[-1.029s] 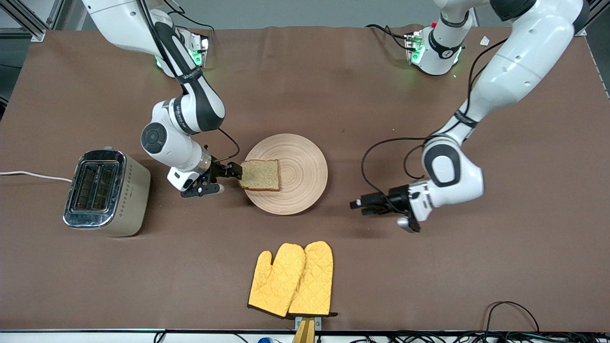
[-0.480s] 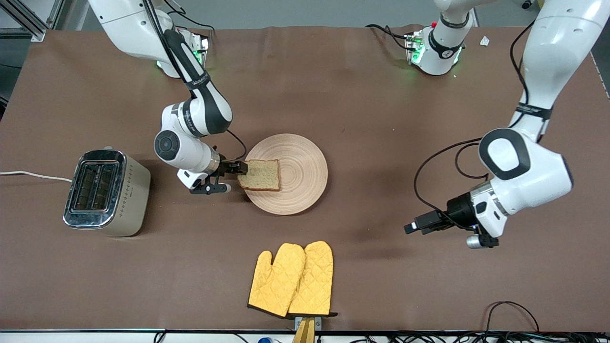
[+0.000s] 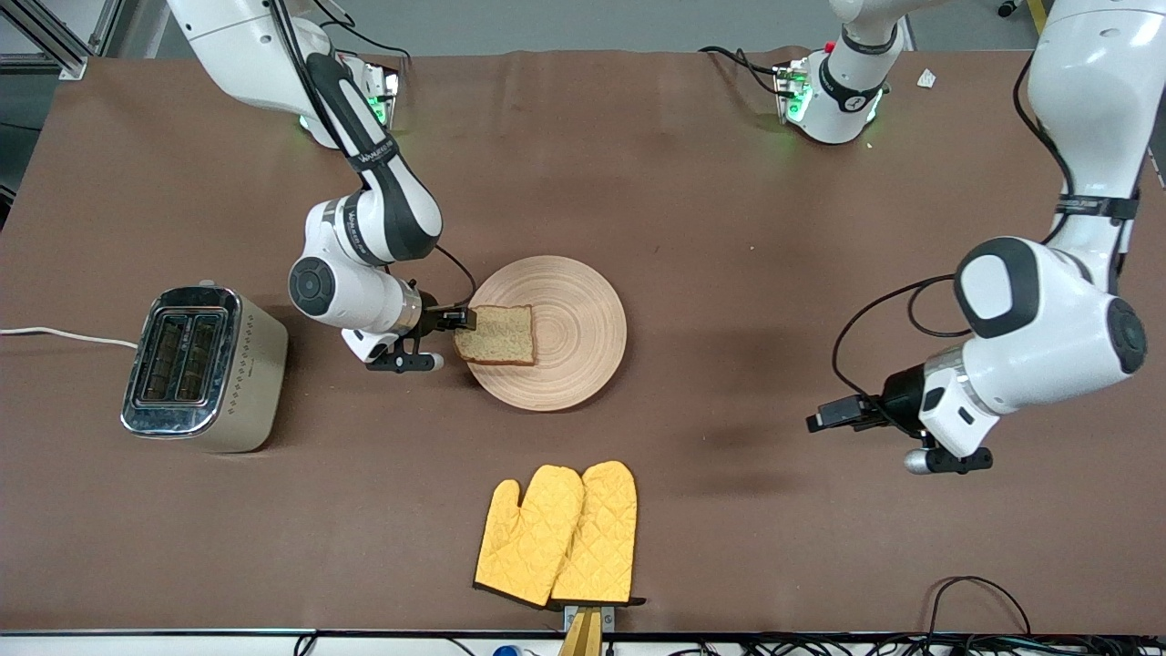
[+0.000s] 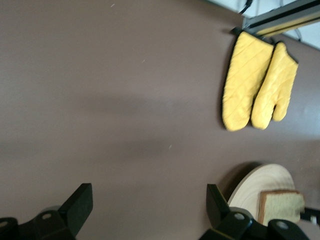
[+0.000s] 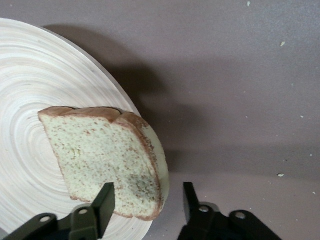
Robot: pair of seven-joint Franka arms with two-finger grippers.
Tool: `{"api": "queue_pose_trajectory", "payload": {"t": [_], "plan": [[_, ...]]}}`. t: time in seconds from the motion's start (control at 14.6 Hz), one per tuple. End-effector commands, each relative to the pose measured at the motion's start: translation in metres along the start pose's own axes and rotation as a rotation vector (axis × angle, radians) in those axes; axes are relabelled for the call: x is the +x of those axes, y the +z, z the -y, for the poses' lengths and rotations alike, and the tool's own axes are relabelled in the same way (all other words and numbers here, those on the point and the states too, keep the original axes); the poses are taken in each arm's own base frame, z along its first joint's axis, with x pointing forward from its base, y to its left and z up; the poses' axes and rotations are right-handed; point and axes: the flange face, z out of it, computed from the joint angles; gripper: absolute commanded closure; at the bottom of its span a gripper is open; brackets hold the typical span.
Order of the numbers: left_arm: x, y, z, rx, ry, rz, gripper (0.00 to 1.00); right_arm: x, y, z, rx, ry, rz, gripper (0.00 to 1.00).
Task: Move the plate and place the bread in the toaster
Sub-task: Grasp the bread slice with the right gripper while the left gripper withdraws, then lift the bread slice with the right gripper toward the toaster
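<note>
The wooden plate (image 3: 583, 310) lies mid-table with the bread (image 3: 496, 334) on its edge toward the right arm's end, the slice overhanging the rim. My right gripper (image 3: 462, 319) is low at that edge. In the right wrist view its open fingers straddle a corner of the bread (image 5: 100, 155) over the plate (image 5: 30, 100), one finger (image 5: 105, 200) in front of the slice's face, the other clear of the crust. The toaster (image 3: 205, 369) stands toward the right arm's end. My left gripper (image 3: 824, 419) hangs open and empty over bare table near the left arm's end.
A pair of yellow oven mitts (image 3: 557, 533) lies near the table's front edge, nearer the camera than the plate. They also show in the left wrist view (image 4: 255, 85). The toaster's white cord (image 3: 64, 335) runs off the table's end.
My left arm has drawn back from beside the plate toward its own end of the table. My right gripper has slid in over the bread's edge.
</note>
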Motion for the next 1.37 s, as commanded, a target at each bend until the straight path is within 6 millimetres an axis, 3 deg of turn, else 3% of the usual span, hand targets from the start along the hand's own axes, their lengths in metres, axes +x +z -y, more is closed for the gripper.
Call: {"api": "queue_pose_trajectory", "payload": {"t": [0.0,0.21,0.34,0.55,0.69,0.82,1.03,1.24,1.3], "plan": [[0.001,-0.041,0.004,0.048,-0.012,0.042,0.00,-0.004,-0.004,0.004,0.018,0.014,0.005,0.45],[-0.021,-0.094,-0.020,0.212,-0.003,0.027,0.00,-0.002,-0.004,0.002,0.017,0.014,-0.007,0.45],[-0.049,-0.130,-0.045,0.344,0.043,0.043,0.00,-0.002,0.001,0.003,0.013,0.012,-0.008,0.45],[-0.085,-0.192,-0.066,0.554,0.087,-0.027,0.00,-0.001,0.007,-0.001,0.005,0.014,-0.003,0.45],[-0.108,-0.234,-0.075,0.580,0.085,-0.090,0.00,0.000,0.013,-0.002,0.000,0.014,-0.016,0.47],[-0.132,-0.269,-0.079,0.596,0.070,-0.114,0.00,0.000,0.013,-0.004,0.000,0.018,-0.012,0.58],[-0.149,-0.297,-0.071,0.597,0.101,-0.090,0.00,0.000,0.013,-0.004,0.000,0.018,-0.011,0.74],[-0.161,-0.301,-0.073,0.578,0.127,-0.046,0.00,0.000,0.013,-0.005,-0.001,0.019,-0.005,0.97],[-0.162,-0.299,-0.071,0.537,0.118,-0.026,0.00,-0.001,0.013,-0.006,-0.001,0.023,0.008,1.00]]}}
